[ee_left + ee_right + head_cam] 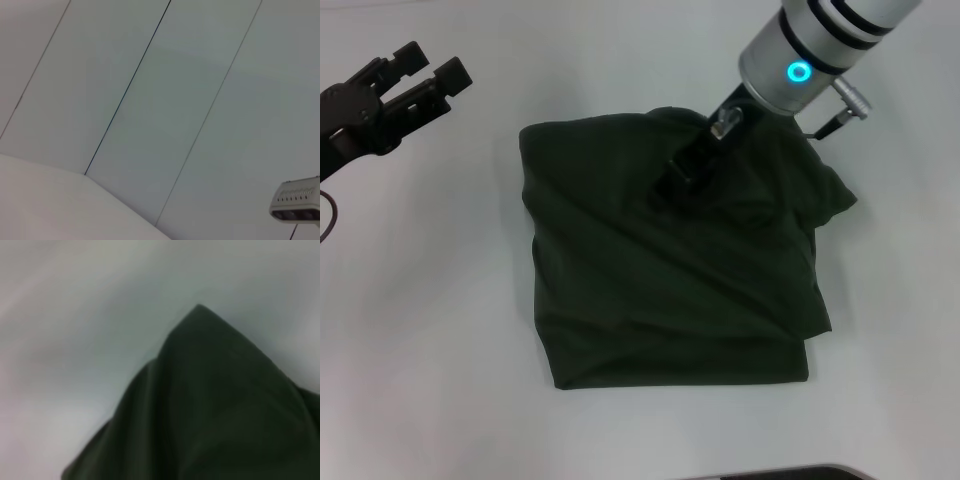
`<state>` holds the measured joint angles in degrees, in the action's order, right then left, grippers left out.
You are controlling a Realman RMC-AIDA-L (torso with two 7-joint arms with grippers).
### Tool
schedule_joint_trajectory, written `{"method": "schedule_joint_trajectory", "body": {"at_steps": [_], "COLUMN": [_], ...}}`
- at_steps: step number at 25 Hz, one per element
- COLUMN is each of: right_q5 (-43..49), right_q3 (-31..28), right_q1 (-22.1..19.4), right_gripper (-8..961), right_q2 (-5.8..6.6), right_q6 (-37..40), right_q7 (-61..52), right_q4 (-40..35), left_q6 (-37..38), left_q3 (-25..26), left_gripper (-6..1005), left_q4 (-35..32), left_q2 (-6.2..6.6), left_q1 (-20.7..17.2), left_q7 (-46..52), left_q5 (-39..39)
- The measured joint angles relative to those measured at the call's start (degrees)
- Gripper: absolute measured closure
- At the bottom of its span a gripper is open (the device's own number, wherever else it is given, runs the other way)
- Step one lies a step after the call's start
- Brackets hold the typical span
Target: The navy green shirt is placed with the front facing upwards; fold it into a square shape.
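On the white bench (pixel 420 330), the navy green shirt (pixel 660 290) is lying folded into a rough square at the centre.
From the far right, the right end effector (pixel 665 185) is reaching down onto the shirt's far part, its tip buried in dark cloth, so I cannot tell whether it is spread or pinching; the left end effector (pixel 425 75) is hovering at the far left, well apart from the shirt, fingers slightly spread and holding nothing.
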<state>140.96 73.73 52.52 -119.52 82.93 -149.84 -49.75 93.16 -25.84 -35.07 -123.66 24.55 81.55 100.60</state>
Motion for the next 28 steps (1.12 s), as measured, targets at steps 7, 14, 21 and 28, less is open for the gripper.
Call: {"method": "schedule_joint_trajectory", "body": {"at_steps": [7,14,21,28], "right_q5": [6.75,7.81,10.25,9.09], "right_q3": [-1.20,-5.23,-9.63,-17.39], "right_q1": [-1.65,-4.39,-6.93,-9.89], "right_gripper": [438,445,460,460], "right_q2": [0.20,0.70,1.30,1.15], "right_q6": [2.06,2.43,2.78,2.84], "right_q7": [-2.74,-3.21,-2.92,0.51], "right_q4": [-2.41,-6.23,-8.69,-13.04], "left_q6": [-0.17,-0.42,-0.42,-0.41], "left_q3": [0.00,0.03,0.09,0.09], "left_gripper": [82,82,82,82], "left_q4": [0.08,0.18,0.18,0.18], "left_q2": [0.00,-0.06,-0.09,-0.09], "left_q1": [-0.13,-0.31,-0.28,0.05], "left_q7": [-0.01,-0.08,-0.07,0.06], "left_q5": [-0.10,-0.39,-0.41,-0.41]}}
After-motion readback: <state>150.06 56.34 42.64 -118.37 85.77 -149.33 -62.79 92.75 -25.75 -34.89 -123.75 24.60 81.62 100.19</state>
